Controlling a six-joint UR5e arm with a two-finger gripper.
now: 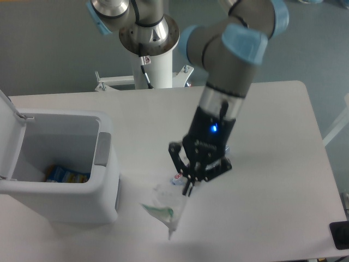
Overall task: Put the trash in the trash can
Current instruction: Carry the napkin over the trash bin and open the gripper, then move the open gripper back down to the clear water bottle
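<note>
Fixed camera view: gripper [189, 187] up off the table [272, 120], fingers pinched on the top edge of the wrapper [162, 212], which dangles below and to the left, tapering to a point well above the surface. Jaws look together on the film; exact contact too small to confirm. Bottle [177, 178] mostly hidden behind the gripper, only a bit of white cap and pink label showing; presumably lying on the table, can't tell for sure. Trash can [103, 164] well to the left, lid [6, 109] open, something blue-yellow already in the bottom.

Handling judgement: wrapper is near weightless, limp, translucent film. Will swing and flutter on any fast move, may slip from a thin pinch. Grip on the bunched edge looks right; better deep in the crumple than at a single layer. Needs clearance over the can rim because the tail hangs low. Bottle next: light, crushed, springy, slick; best taken across the flattened body, not the cap.
</note>
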